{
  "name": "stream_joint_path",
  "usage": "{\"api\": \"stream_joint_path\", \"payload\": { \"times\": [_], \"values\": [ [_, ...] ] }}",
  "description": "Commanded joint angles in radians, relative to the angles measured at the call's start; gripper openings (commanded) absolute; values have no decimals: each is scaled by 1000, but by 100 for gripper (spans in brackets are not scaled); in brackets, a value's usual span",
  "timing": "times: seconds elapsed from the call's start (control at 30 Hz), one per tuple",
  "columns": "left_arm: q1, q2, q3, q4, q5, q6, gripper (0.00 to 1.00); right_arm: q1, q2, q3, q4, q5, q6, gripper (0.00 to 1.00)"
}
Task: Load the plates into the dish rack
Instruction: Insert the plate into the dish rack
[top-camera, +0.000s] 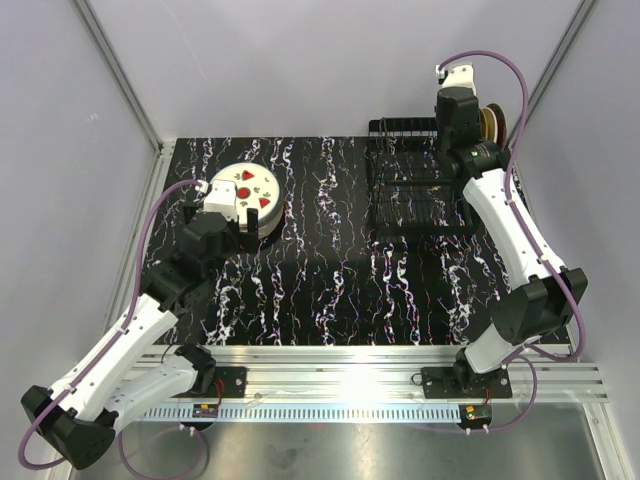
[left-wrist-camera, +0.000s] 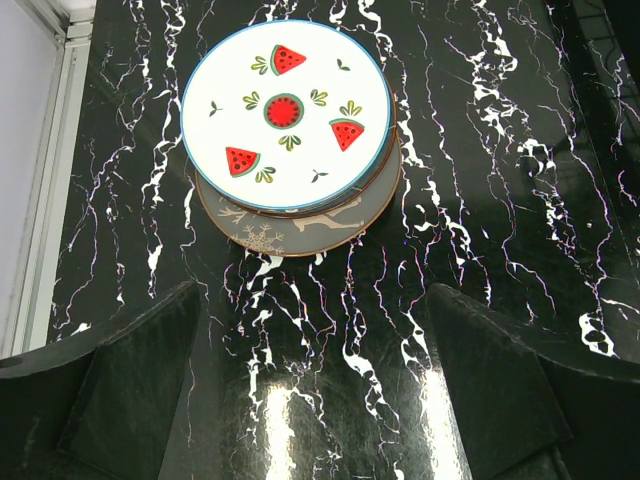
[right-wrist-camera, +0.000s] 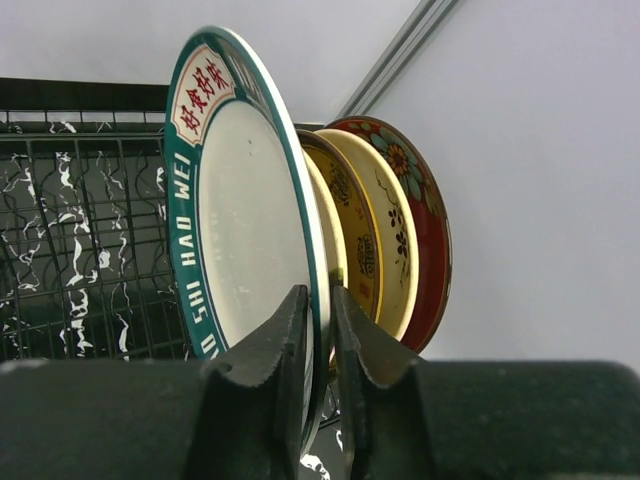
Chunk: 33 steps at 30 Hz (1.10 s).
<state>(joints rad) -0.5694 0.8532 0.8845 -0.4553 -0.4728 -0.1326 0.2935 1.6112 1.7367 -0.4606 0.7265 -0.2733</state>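
So the right gripper (right-wrist-camera: 320, 302) is pinched tight on the lower rim of the teal-rimmed plate (right-wrist-camera: 250, 200), one finger on each face. It's holding the plate up on edge, which makes sense, since that's the only way it'll slide between the prongs of the dish rack (top-camera: 410, 190). The plate sits at the rack's right end, just in front of four others standing there: a cream plate, a mustard plate (right-wrist-camera: 352, 225), a cream-yellow plate (right-wrist-camera: 390, 250) and a red floral plate (right-wrist-camera: 430, 230), all upright with about the same lean. I can't tell if the teal one's bottom edge is seated in a slot or hanging just above it, because the fingers hide that bit. My guess is this is the set-down step, and letting go too soon could tip it into its neighbours. The left gripper (left-wrist-camera: 312, 295) is spread wide with nothing in it, hovering over the tabletop (top-camera: 330, 290) well to the left of the rack, just short of the stack of plates (top-camera: 262, 226). On top is the watermelon plate (left-wrist-camera: 285, 110), lying flat, with a brown-grey plate (left-wrist-camera: 300, 225) poking out underneath; I can't count the rest. With plates lying flat, the rim is all there is to grab, so coming in low and open looks like the plan. Lots of bare prongs left of the standing plates, so plenty to go.
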Motion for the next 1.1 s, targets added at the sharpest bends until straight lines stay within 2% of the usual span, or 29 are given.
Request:
{"api": "stream_joint_path", "payload": {
  "times": [0.0,0.33,0.53,0.7,0.9,1.07],
  "values": [
    [-4,0,50,29,17,-12,99,-10,-45,12,10,-4,-1,25],
    [-4,1,51,27,20,-12,99,-8,-53,52,-30,-4,0,39],
    [-4,3,50,26,22,-12,99,-8,-79,93,-64,-16,8,42],
    [-4,4,48,27,11,-10,99,-8,-117,126,-125,-104,77,48],
    [-4,9,47,29,-3,-7,99,-8,-171,119,-173,-308,181,55],
    [-4,23,47,29,-6,-5,99,-7,-197,95,-179,-320,204,55]
  ]
}}
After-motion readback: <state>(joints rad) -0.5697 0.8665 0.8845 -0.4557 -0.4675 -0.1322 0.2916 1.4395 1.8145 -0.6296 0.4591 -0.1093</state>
